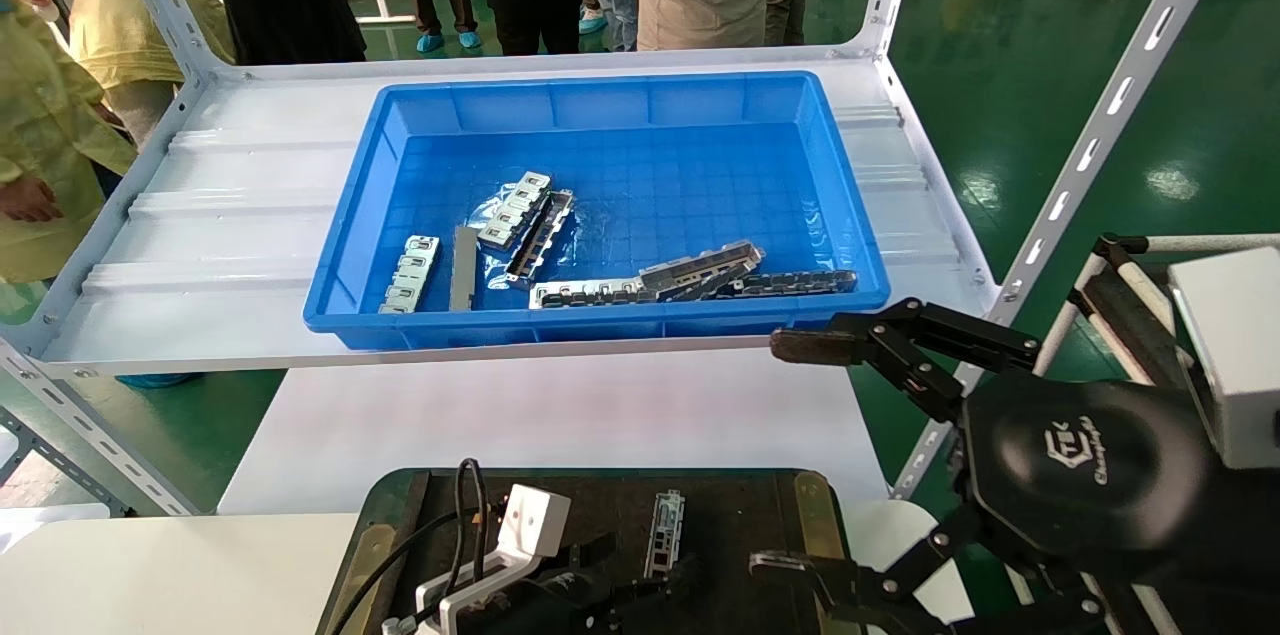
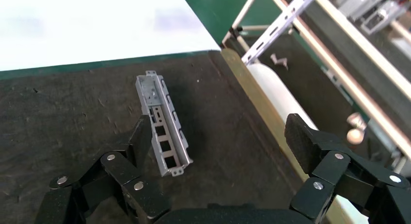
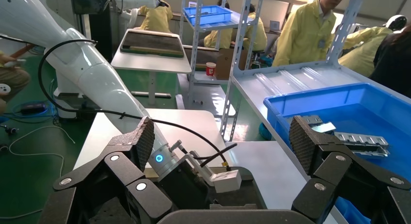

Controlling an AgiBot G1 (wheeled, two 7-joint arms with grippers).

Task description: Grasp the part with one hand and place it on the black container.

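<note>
Your left tool [image 2: 218, 136], the black multi-finger linkage one on the glossy white arm, hangs spread wide over the wide, shallow, matte black tray [image 2: 58, 117] with brass-coloured side plates. It holds nothing. The slim silver-grey metal rail [image 2: 162, 124], channel-shaped with raised edges and square slots, lies flat on that tray with its open side up. One finger pad [image 2: 140, 136] sits just beside the rail's long edge; the other pad [image 2: 300, 141] is well apart from it, out past the brass plate [image 2: 261, 112]. In the head view the same rail [image 1: 665, 518] lies just ahead of the tool, so the part already rests on the container.

Expect this rail to be light and stiff: thin bent sheet metal that won't flex under the pads. It is probably slick, and the slots and small end tabs could snag. If you must take it again, close across the narrow width, pads on the two raised side walls near mid-length. A grip by one end would likely let it pivot. The tray's rough texture should keep it from sliding.

Your right tool [image 3: 218, 141] is also open and empty, held off to the side near the blue plastic bin [image 1: 610, 105] of other metal pieces on the grey shelf [image 1: 230, 215].
</note>
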